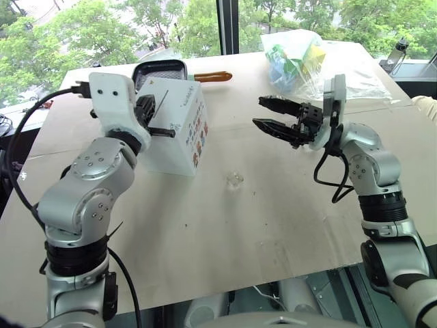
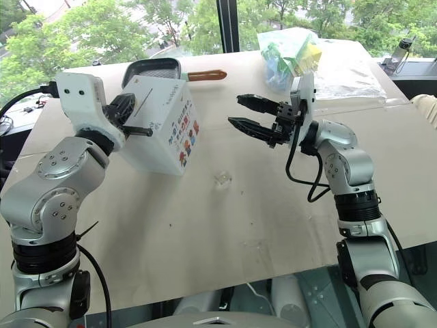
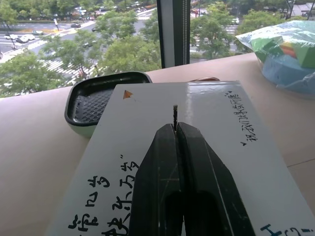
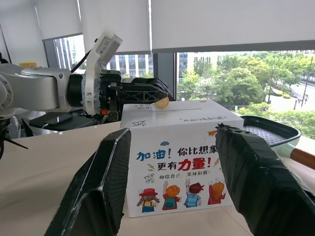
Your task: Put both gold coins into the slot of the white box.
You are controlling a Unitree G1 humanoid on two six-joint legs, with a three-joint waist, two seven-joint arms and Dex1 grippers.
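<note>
- Tool of the left arm point(image 4: 156, 100) hovers over the top of the white box point(image 1: 179, 140), its fingers clamped together on a yellowish-gold coin point(image 4: 162, 103), seen edge-on between the tips in the left wrist view.
- That coin sits just above the near end of the slot point(image 4: 193, 109), a thin dark line across the box's top face.
- White box stands on the left part of the table point(image 1: 273, 225), with cartoon pictures on the side facing the right arm.
- Right tool point(image 1: 268, 114) is held level above the table, pointing left toward the box, its fingers apart and holding nothing.
- Small object point(image 1: 234, 180), pale and glassy, lies on the table just right of the box.
- Black pan point(image 1: 159, 69) with an orange handle lies just beyond the box.
- Clear bag of coloured things point(image 1: 295, 58) lies at the far right.
</note>
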